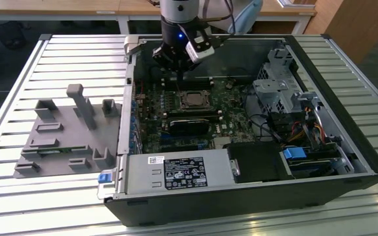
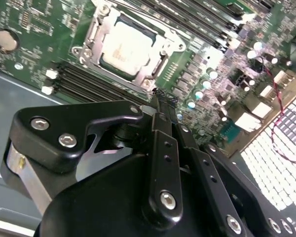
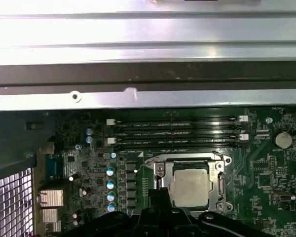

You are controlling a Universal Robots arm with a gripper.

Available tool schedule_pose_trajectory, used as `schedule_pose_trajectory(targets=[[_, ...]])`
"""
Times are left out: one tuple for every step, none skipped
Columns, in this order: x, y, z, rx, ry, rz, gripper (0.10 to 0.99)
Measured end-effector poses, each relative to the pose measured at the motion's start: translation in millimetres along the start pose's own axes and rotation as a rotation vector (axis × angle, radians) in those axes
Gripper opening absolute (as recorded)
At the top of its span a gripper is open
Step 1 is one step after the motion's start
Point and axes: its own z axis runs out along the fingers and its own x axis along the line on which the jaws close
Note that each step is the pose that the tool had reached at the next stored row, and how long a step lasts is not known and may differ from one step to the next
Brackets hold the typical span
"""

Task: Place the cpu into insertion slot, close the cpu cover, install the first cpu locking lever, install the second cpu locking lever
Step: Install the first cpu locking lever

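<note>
Carefully, with my fingers (image 2: 160, 104) pinched together on nothing just short of the cpu cover (image 2: 157, 63), which lies down around the cpu (image 2: 124, 49) seated in the insertion slot (image 2: 82, 51) ahead of my tips, I reckon any press should go slowly and squarely so nothing shifts.

Open black computer case (image 1: 208, 201) lying on a slatted metal bench (image 1: 57, 54), grey plastic holder (image 1: 57, 137) beside it at the exterior view's left, silver power supply (image 1: 175, 173) inside the case, coloured cables (image 1: 304, 130), black memory slots (image 3: 175, 133), round coin battery (image 3: 283, 139) on green board (image 3: 266, 197)
</note>
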Motion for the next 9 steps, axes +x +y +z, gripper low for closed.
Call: schedule_pose_trajectory(targets=[[2.4, -0.1, 0.1, 0.000, 0.0000, 0.000, 0.106], [4.8, -0.2, 0.3, 0.000, -0.0001, 0.000, 0.106], [7.0, -0.3, 0.5, 0.000, -0.0002, 0.000, 0.106], [9.0, -0.3, 0.8, 0.000, -0.0003, 0.000, 0.106], [10.9, -0.4, 1.1, 0.000, -0.0004, 0.000, 0.106], [12.7, -0.3, 1.4, 0.000, -0.0004, 0.000, 0.106], [14.2, -0.2, 1.7, 0.000, -0.0004, 0.000, 0.106], [15.5, -0.2, 1.9, 0.000, -0.0003, 0.000, 0.106], [17.1, -0.1, 2.3, 0.000, -0.0004, 0.000, 0.106]])
